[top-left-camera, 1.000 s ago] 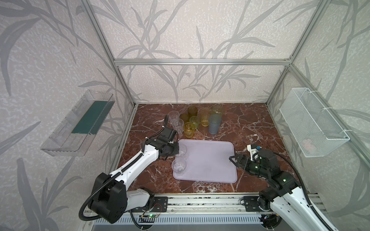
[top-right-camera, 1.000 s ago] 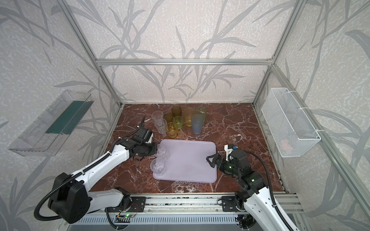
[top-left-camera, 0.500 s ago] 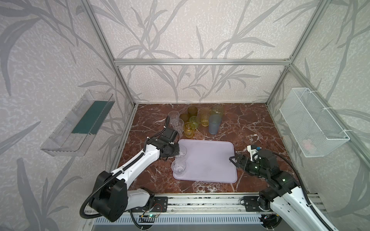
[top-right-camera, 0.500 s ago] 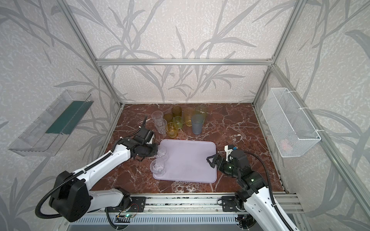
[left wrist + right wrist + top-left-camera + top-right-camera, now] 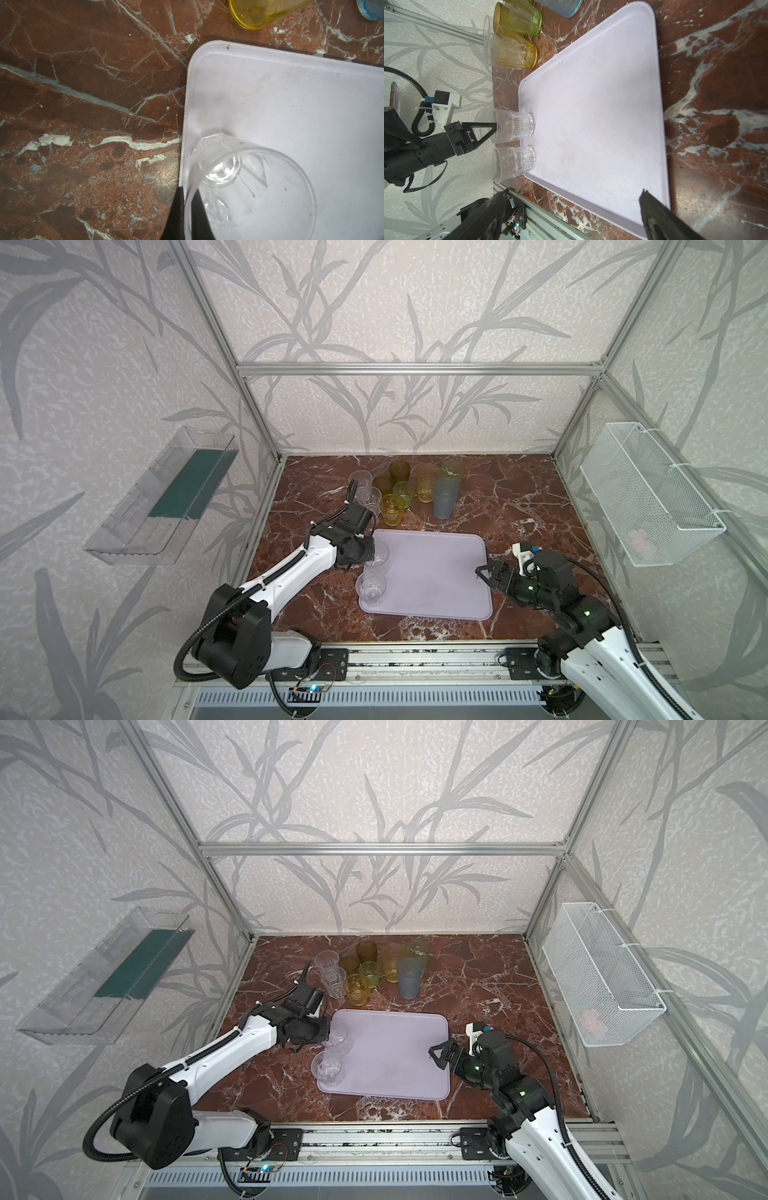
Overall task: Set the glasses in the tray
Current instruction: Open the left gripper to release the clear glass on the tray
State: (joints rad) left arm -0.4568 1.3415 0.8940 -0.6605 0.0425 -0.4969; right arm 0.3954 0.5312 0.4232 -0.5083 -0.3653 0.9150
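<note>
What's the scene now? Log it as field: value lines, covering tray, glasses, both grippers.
tray: lavender, two clear glasses along its left edge
held glass: upright, rim pinched by left gripper
second glass: upright, free, beside it
remaining glasses: nine, clustered on marble behind tray
right gripper: open, empty, at tray's right edge

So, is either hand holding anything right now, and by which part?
The left hand grips the short clear faceted glass by its rim, pinching the wall from inside and outside. The right hand is open, holding nothing.
</note>
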